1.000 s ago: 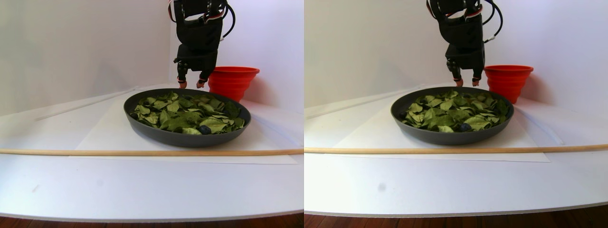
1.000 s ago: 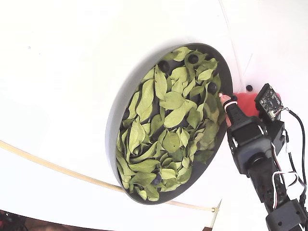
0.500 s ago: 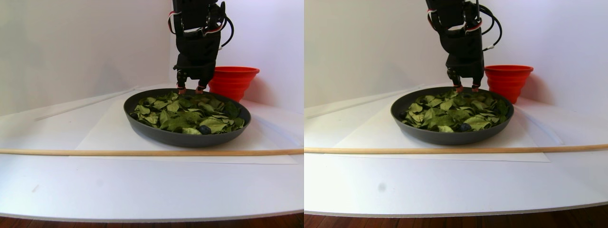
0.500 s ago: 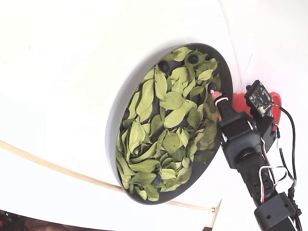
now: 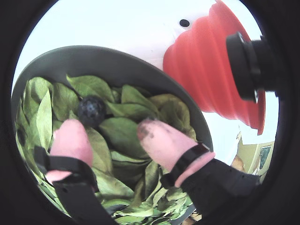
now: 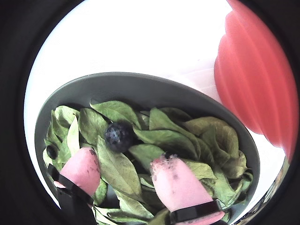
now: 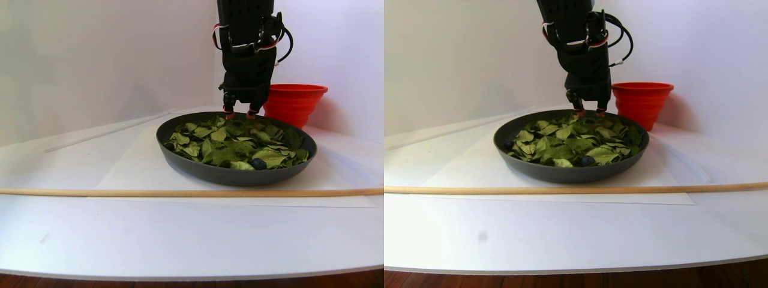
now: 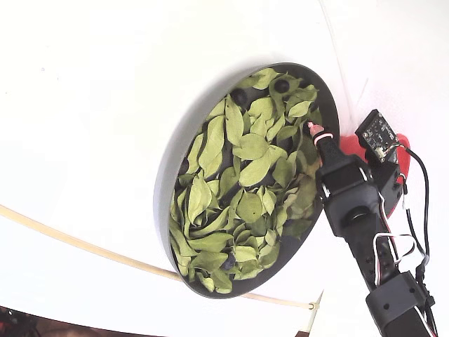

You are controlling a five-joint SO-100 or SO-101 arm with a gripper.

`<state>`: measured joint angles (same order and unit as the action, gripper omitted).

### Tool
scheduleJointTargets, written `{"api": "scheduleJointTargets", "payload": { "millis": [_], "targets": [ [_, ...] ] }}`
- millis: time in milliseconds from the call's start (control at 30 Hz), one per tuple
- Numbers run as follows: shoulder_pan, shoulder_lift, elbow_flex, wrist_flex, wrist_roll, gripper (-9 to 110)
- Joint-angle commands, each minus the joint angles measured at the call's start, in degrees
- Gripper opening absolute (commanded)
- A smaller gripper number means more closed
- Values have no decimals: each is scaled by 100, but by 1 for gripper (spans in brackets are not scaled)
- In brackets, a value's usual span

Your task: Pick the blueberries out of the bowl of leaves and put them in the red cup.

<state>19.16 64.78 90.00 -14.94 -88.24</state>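
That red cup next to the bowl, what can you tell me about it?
The red cup is small, bright red and looks like soft silicone, with stepped, ribbed walls that taper downward from a wider flared rim. It stands upright on the white table just behind the dark grey bowl, close to the bowl's rim. Nothing visibly touches it; the pincer is over the leaves instead. Its inside is not visible.

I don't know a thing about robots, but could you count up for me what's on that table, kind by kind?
Bowl: 1
Red cup: 1
Wooden stick: 1
Blueberries: at least 4 in sight; leaves may hide others
Leaves: too many to count
Total: 7 things, leaves aside
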Motion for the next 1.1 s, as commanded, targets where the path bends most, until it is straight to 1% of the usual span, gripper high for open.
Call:
{"api": "scheduleJointTargets", "payload": {
  "millis": [0,1067],
  "targets": [
    [-9,158,-378,-123,70,21],
    [-44,-413,-888,-264,158,21]
  ]
}}
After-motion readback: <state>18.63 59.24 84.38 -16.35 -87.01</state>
